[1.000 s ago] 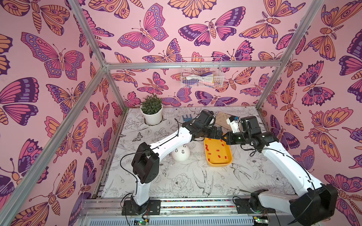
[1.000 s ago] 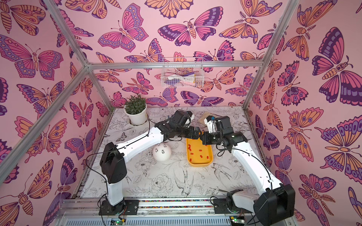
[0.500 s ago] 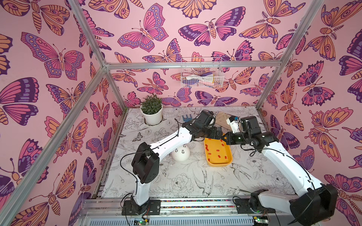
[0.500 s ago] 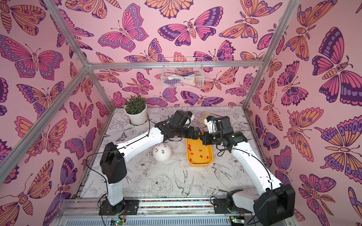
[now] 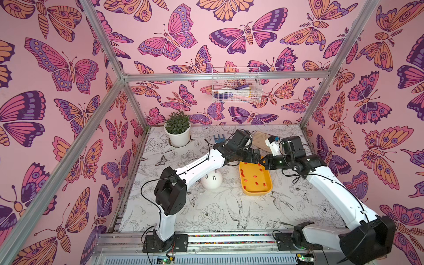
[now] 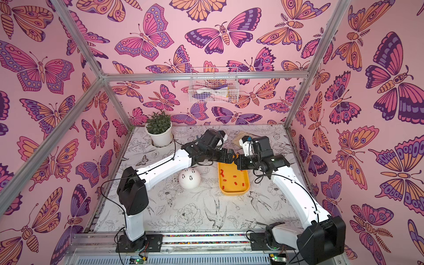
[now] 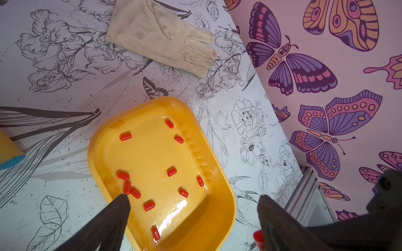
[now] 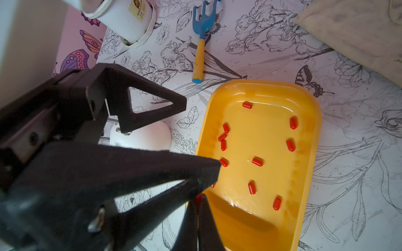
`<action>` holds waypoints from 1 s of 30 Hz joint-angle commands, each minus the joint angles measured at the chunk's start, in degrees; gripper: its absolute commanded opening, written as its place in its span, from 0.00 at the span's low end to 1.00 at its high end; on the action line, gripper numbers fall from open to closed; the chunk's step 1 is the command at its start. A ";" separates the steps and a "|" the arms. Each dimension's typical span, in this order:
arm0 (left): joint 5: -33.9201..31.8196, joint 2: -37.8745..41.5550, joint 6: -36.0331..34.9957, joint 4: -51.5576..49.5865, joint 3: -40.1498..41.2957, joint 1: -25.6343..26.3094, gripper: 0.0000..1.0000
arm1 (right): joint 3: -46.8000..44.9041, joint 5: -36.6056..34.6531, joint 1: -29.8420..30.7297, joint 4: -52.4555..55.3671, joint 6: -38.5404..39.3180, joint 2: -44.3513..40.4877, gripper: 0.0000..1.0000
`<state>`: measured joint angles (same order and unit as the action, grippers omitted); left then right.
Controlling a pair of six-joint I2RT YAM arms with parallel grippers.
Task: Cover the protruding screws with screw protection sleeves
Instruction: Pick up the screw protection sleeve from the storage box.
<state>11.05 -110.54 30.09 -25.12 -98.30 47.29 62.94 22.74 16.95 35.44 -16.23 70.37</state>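
Nothing moved | left fingers [image 7: 113,219] spread | right fingers [image 8: 208,226] pinch sleeve [image 7: 258,238], mostly hidden

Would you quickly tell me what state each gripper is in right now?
Left gripper: open, holding nothing.
Right gripper: closed on a red sleeve.

The walls [image 5: 206,34] are pink, printed with purple, magenta and orange butterflies. The surface [image 5: 218,213] is white with black line drawings of flowers, birds and leaves. The tray [image 8: 267,134] is yellow and every sleeve [image 8: 257,162] red. The dome [image 6: 190,181] is white, its screws [image 5: 214,177] grey. The pot [image 5: 177,137] is white, the plant [image 5: 177,122] green. The rake [image 8: 201,41] is blue with a yellow handle. The glove [image 7: 161,37] is cream, smudged dark. The arms [image 5: 197,164] are white with black joints, and the fingers [image 8: 141,169] are black.
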 commanded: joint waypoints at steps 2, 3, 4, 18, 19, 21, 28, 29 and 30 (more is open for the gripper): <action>-0.50 -0.09 -0.65 -0.71 1.44 0.26 0.93 | 0.97 -1.12 -0.13 0.09 0.86 -1.38 0.06; -0.50 -0.09 -0.64 -0.67 1.51 0.26 0.93 | 0.93 -1.19 -0.16 0.13 0.85 -1.46 0.06; -0.56 -0.08 -0.69 -0.63 1.45 0.25 0.93 | 0.95 -1.13 -0.16 0.15 0.85 -1.40 0.06; -0.59 -0.09 -0.57 -0.74 1.52 0.24 0.93 | 0.98 -1.17 -0.16 0.17 0.86 -1.78 0.06; -0.59 -0.11 -0.58 -0.84 1.46 0.25 0.93 | 1.00 -1.08 -0.13 0.17 0.85 -1.79 0.06; -0.61 -0.13 -0.56 -0.73 1.51 0.26 0.93 | 0.98 -1.12 -0.16 0.19 0.85 -1.86 0.06; -0.55 -0.27 -0.47 -0.73 1.53 0.26 0.93 | 0.96 -1.05 -0.16 0.24 0.94 -1.91 0.06; -0.53 -0.27 -0.47 -0.76 1.58 0.25 0.93 | 0.96 -1.17 -0.16 0.24 0.94 -1.91 0.05; -0.60 -0.25 -0.47 -0.78 1.54 0.21 0.93 | 1.10 -1.16 -0.16 0.26 0.94 -1.90 0.05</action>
<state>10.68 -110.54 30.09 -25.08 -97.93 47.27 62.94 22.22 16.95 35.86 -16.23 69.67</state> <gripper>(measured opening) 0.934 0.058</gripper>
